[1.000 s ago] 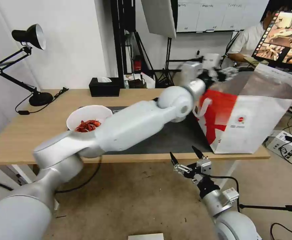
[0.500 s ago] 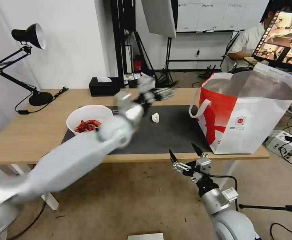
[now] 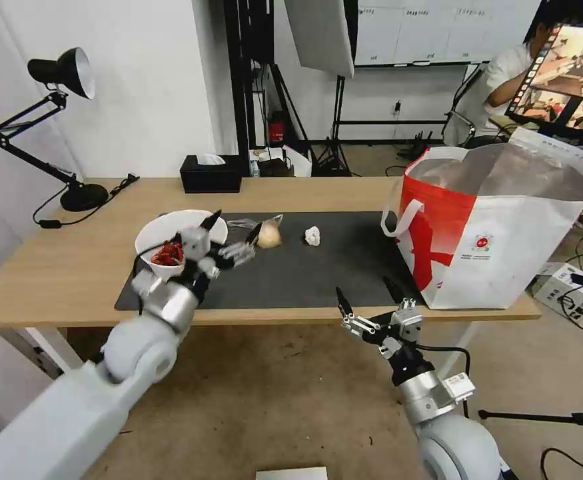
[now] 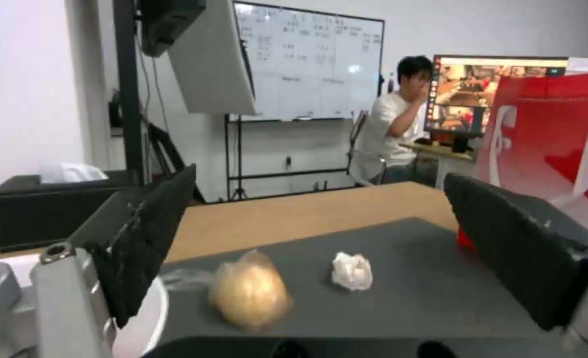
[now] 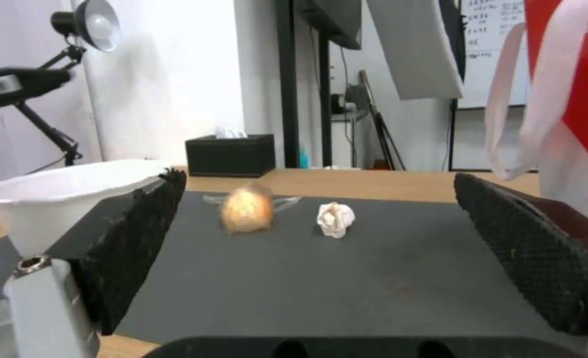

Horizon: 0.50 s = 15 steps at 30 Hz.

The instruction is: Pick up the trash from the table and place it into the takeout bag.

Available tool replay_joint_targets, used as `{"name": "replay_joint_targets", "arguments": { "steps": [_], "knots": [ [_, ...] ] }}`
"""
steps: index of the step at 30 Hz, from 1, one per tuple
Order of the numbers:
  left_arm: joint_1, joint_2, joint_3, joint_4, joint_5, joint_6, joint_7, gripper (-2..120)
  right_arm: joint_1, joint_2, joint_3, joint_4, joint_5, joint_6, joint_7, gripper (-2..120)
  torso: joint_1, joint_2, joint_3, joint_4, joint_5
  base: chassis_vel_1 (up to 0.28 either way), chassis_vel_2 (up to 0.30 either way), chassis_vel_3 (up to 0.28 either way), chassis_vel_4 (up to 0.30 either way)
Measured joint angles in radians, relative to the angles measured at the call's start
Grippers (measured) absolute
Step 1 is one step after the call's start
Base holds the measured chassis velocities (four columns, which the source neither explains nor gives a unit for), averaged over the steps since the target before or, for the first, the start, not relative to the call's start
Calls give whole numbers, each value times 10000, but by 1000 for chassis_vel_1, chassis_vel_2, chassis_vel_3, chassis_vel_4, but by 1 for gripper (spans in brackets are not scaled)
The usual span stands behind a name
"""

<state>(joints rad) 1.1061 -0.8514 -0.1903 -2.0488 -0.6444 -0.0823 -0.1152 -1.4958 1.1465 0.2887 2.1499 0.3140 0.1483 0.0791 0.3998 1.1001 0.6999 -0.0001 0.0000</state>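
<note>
Over the bowl [image 3: 171,235] our left hand [image 3: 231,235] gapes empty near the bagged lump [image 3: 269,235]; right hand [image 3: 366,305] open above the mat's front edge.

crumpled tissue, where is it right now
In the head view the crumpled tissue lies on the dark mat, between the bagged beige lump and the takeout bag.

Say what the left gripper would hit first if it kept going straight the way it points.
Probably nothing on the table; it would pass above the clear bag with beige lump, lying on the mat just ahead of the open left gripper; depth is uncertain.
</note>
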Motion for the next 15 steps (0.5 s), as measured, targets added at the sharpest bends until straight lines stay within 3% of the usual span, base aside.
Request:
{"name": "replay_joint_targets", "arguments": {
  "steps": [5, 8, 9, 11, 15],
  "knots": [
    [1074, -333, -797, -238, 626, -73, 241, 100, -139, 56, 79, 23, -101, 110, 114, 100, 1, 0, 0, -3, 0, 0, 0, 0, 0],
    [2540, -891, -1838, -440, 1487, -199, 860, 100, -312, 90, 213, 32, -232, 238, 236, 100, 1, -1, 0, -1, 0, 0, 0, 0, 0],
    [2540, -891, -1838, -440, 1487, -199, 860, 100, -312, 90, 213, 32, -232, 238, 236, 100, 1, -1, 0, -1, 0, 0, 0, 0, 0],
    [3699, -1581, -2516, -627, 2134, -151, 1099, 100, -431, 99, 318, 32, -313, 319, 345, 100, 0, 0, -1, 4, -1, 0, 0, 0, 0],
    [4728, -2291, -3147, -478, 3228, -417, 1191, 100, -583, 170, 426, -68, -457, 515, 407, 100, 0, -1, 0, 0, 4, 0, 0, 0, 0]
  ]
}}
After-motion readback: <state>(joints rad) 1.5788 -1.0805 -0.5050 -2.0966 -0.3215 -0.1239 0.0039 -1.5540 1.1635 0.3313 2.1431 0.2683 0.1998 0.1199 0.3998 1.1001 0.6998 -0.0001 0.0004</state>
